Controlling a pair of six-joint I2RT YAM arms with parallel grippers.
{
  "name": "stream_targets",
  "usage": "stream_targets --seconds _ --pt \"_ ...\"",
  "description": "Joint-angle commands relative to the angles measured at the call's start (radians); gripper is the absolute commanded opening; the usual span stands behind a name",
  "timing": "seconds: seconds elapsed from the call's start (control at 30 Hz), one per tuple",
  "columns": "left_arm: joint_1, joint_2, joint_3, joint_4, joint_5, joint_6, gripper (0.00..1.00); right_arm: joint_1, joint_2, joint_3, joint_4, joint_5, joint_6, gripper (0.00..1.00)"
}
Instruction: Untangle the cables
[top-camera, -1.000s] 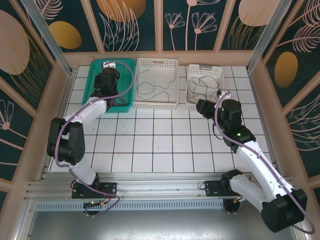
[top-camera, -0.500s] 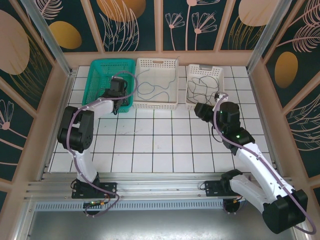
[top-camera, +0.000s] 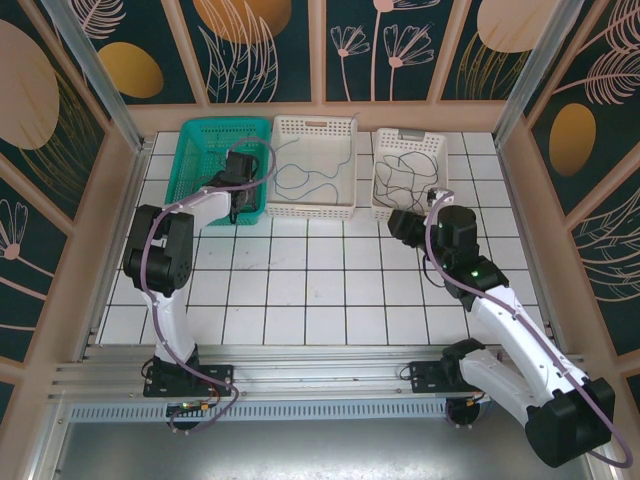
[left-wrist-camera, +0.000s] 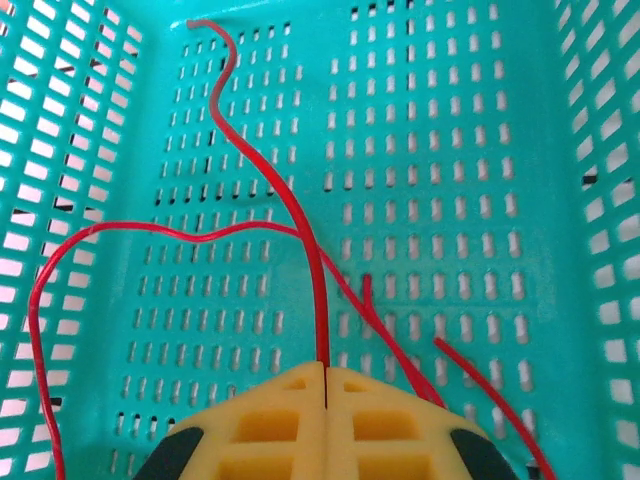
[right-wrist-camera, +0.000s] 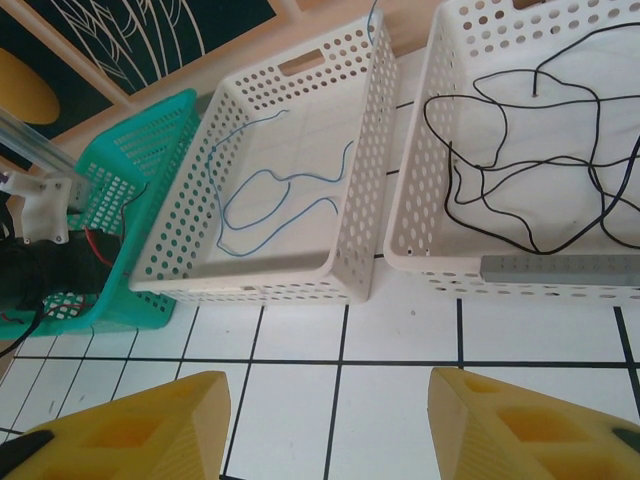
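Observation:
My left gripper (left-wrist-camera: 327, 368) is shut on a red cable (left-wrist-camera: 320, 300) that runs up from between the yellow fingers across the floor of the green basket (left-wrist-camera: 450, 150). More red strands loop to the left and right of it. From above, the left gripper (top-camera: 237, 203) sits at the near end of the green basket (top-camera: 226, 121). A blue cable (right-wrist-camera: 285, 184) lies in the middle white basket (right-wrist-camera: 250, 285). Black cables (right-wrist-camera: 510, 102) lie tangled in the right white basket (right-wrist-camera: 500, 280). My right gripper (right-wrist-camera: 330, 400) stands open above bare tiles, in front of the two white baskets.
The three baskets stand side by side at the back of the tiled floor (top-camera: 320, 280). Patterned walls and metal posts close in the sides. The right arm's gripper (top-camera: 402, 225) hangs just in front of the right basket (top-camera: 410, 135).
The left gripper has drawn back from the far part of the green basket to its near end, still shut. The right gripper has shifted slightly toward me.

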Motion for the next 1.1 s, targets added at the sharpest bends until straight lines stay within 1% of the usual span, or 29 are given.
stream_targets --seconds 0.0,0.07,0.1,0.23,0.3,0.4,0.63,0.77,0.83,0.9,1.0,1.07 --pt "0.008 -0.010 0.014 -0.063 0.036 -0.025 0.00 0.009 -0.006 -0.001 -0.004 -0.012 0.004 0.55" --pt "0.009 -0.014 0.017 -0.076 0.041 -0.036 0.00 0.010 -0.006 0.003 -0.012 -0.014 0.001 0.55" --pt "0.008 -0.018 0.015 -0.078 0.041 -0.038 0.02 0.010 -0.006 0.006 -0.018 -0.014 -0.001 0.55" --pt "0.009 -0.045 0.019 -0.095 0.047 -0.039 0.25 0.013 -0.011 0.015 -0.027 -0.021 -0.004 0.55" --pt "0.007 -0.073 0.015 -0.095 0.054 -0.041 0.39 0.013 -0.012 0.019 -0.030 -0.023 -0.004 0.56" --pt "0.008 -0.123 0.022 -0.103 0.069 -0.045 0.55 0.016 -0.015 0.023 -0.033 -0.022 -0.002 0.56" --pt "0.008 -0.227 0.075 -0.154 0.135 -0.068 0.82 0.027 -0.013 0.041 -0.042 -0.020 -0.001 0.57" --pt "0.007 -0.273 0.104 -0.184 0.140 -0.078 0.88 0.032 -0.013 0.050 -0.048 -0.016 0.004 0.57" --pt "0.009 -0.328 0.103 -0.190 0.133 -0.089 0.92 0.032 -0.012 0.053 -0.051 -0.013 0.006 0.57" --pt "0.008 -0.374 0.088 -0.186 0.143 -0.107 0.98 0.034 -0.005 0.054 -0.056 -0.008 0.007 0.58" --pt "0.008 -0.457 0.037 -0.160 0.164 -0.143 0.99 0.032 0.014 0.064 -0.073 0.007 0.003 0.61" --pt "0.008 -0.515 -0.006 -0.138 0.158 -0.174 0.98 0.029 0.020 0.065 -0.076 0.018 -0.001 0.67"
